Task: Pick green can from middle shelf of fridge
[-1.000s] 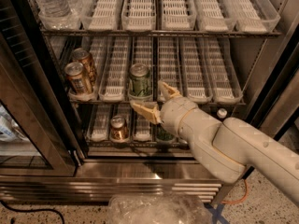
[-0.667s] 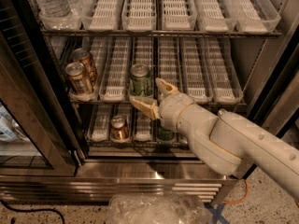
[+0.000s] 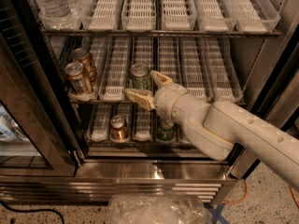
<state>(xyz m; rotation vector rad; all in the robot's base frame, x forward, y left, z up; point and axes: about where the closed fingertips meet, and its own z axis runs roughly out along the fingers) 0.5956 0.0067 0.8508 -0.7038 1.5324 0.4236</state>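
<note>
Muted green drink can with a silver top [image 3: 139, 76] stands at the front of the metal wire middle shelf [image 3: 216, 73] in the stainless steel fridge [image 3: 140, 172]. The cream two-finger hand [image 3: 149, 88] is spread wide, just beside the can.

2 copper cans [image 3: 77, 77] L of jaws, 3rd copper can [image 3: 118, 127] below; water btls [image 3: 49, 1] top-L.

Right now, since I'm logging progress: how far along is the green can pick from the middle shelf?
Done: the fridge is open and the gripper is at the middle shelf. In hand: its open fingers flank the green can, which stands on its tray, not yet clamped. Left: close, lift the can and draw it out.
</note>
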